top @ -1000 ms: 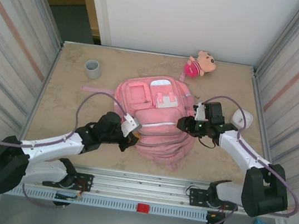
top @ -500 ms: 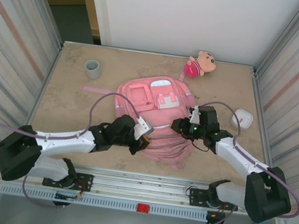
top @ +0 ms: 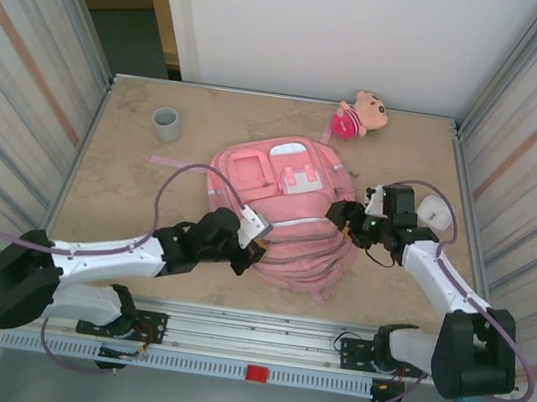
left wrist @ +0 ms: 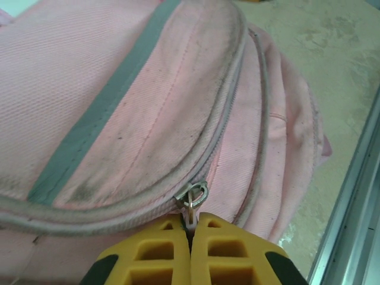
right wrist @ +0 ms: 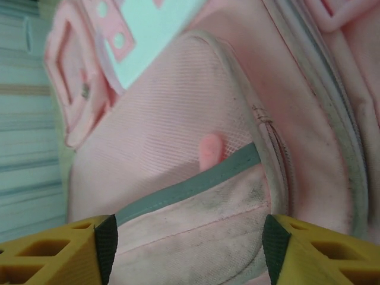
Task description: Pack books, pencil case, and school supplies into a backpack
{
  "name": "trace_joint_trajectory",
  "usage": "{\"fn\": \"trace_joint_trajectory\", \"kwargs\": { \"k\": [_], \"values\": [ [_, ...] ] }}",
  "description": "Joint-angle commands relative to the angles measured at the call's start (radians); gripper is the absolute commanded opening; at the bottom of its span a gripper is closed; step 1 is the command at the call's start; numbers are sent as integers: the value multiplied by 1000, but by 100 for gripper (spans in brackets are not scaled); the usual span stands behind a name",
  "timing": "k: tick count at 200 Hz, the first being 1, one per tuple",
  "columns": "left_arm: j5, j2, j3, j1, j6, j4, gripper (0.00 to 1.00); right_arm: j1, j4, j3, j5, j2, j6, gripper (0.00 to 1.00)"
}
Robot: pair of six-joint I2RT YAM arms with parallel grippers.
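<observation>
Pink backpack (top: 287, 214) lies in the middle of the table (top: 122, 169), front pockets up. At its near side the left gripper (left wrist: 190, 228) has its jaws closed on the zip pull (left wrist: 191, 199). At its right side the right gripper (right wrist: 190, 237) hovers, jaws apart, holding nothing.

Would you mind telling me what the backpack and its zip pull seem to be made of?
The backpack looks like matte woven pink fabric: a twill weave shows, with grubby marks. The zip pull looks like metal, grey with a slight shine, though coated plastic is possible.
</observation>
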Motion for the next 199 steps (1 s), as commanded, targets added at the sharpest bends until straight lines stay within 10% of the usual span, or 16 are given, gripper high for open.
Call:
{"fn": "trace_joint_trajectory", "kwargs": {
  "k": [1, 124, 167, 199],
  "values": [
    [-95, -45, -15, 2, -21, -19, 0, 22, -70, 33, -22, 54, -59, 65],
    [-76, -79, -36, 2, -30, -20, 0, -43, -6, 31, -102, 111, -55, 63],
    [-61, -87, -38, 2, -53, -9, 0, 33, 56, 34, -110, 144, -5, 26],
    [-20, -66, -15, -10, -94, -23, 0, 103, 142, -11, -73, 75, 120, 17]
  ]
}}
